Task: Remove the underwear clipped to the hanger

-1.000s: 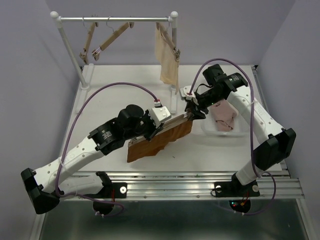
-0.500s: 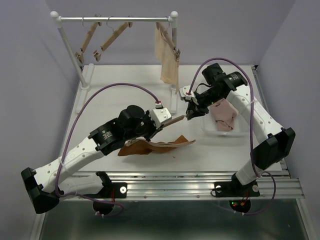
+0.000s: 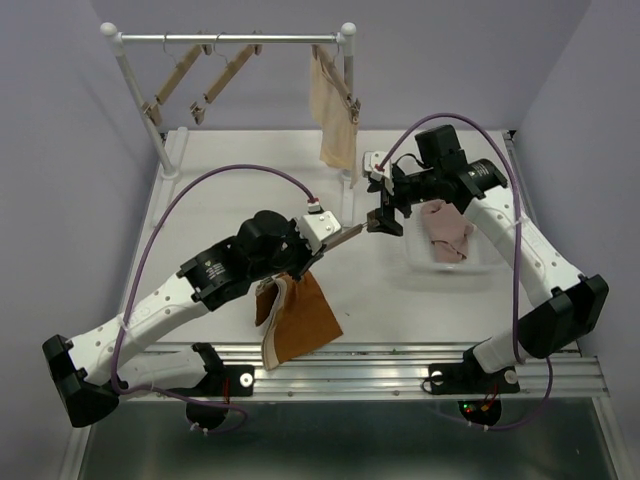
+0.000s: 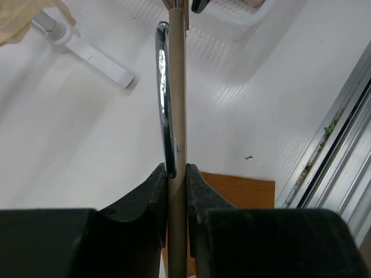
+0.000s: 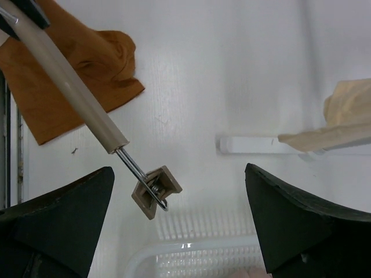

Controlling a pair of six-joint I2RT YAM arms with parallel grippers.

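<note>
My left gripper (image 3: pixel 318 252) (image 4: pixel 177 169) is shut on the bar of a wooden hanger (image 3: pixel 340 240) (image 4: pixel 177 87). Rust-brown underwear (image 3: pixel 297 320) (image 5: pixel 69 69) dangles from the hanger's near end toward the table's front edge; the attachment there is hidden. The hanger's far clip (image 5: pixel 155 191) is bare and lies between the fingers of my right gripper (image 3: pixel 386 218) (image 5: pixel 178 171), which is wide open and touches nothing. Cream underwear (image 3: pixel 333 112) hangs clipped to a hanger on the rack. Pinkish-beige underwear (image 3: pixel 446 228) lies in the clear tray (image 3: pixel 480 262).
A white rack (image 3: pixel 235 39) stands at the back, with two bare wooden hangers (image 3: pixel 172 88) (image 3: pixel 226 74) at its left. Its foot (image 5: pixel 255 143) lies just beyond the right gripper. The metal table rail (image 3: pixel 400 365) runs along the front edge.
The right gripper has opened and pulled back from the far clip. The rust-brown underwear came free at that end and swung down to hang from the hanger's near end.
</note>
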